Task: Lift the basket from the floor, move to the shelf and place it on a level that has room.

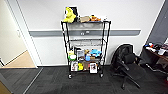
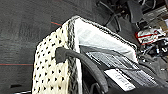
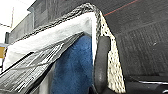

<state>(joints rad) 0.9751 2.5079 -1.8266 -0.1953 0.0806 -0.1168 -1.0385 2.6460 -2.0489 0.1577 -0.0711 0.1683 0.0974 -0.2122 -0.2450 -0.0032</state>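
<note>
The basket [image 2: 50, 72] has pale woven sides with dark dots and a whitish lining, and it hangs above the dark carpet. In the left wrist view my left gripper [image 2: 71, 56] is shut on its rim, one dark finger [image 2: 82, 62] lying over the outer wall. At the opposite side of the basket [image 3: 111, 70], my right gripper [image 3: 96, 42] is shut on the rim, with a finger [image 3: 101, 62] against the outside. Inside lie a blue cloth [image 3: 72, 67] and a flat printed item [image 2: 117, 62]. The shelf [image 1: 66, 47] stands ahead at the wall. Its second level [image 1: 86, 41] looks bare.
A yellow plush [image 1: 70, 15] and small items sit on the shelf's top tier, and the two lower tiers are crowded. A black office chair [image 1: 126, 65] stands right of the shelf, with a cluttered desk [image 1: 157, 51] beyond it. An open doorway [image 1: 15, 50] is at the left.
</note>
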